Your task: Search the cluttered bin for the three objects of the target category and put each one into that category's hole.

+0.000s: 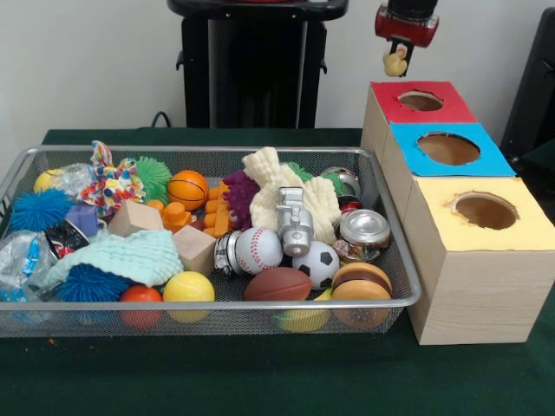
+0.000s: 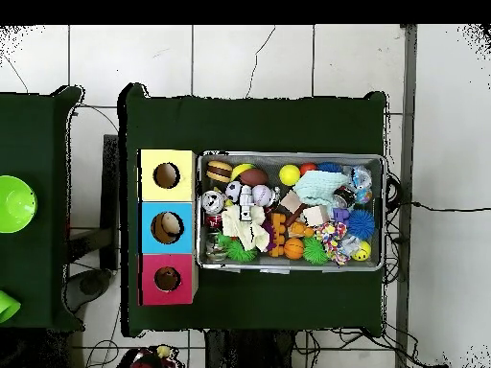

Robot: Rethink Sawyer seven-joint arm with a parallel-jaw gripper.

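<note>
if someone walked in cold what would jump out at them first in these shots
The wire-mesh bin in the middle of the green table, heaped with bright toys: a baseball, a basketball, spiky blue balls. Beside it stands a row of three wooden boxes with round holes, topped red, blue and yellow. Behind the red one, the red end effector holds a small pale yellow toy.
</note>
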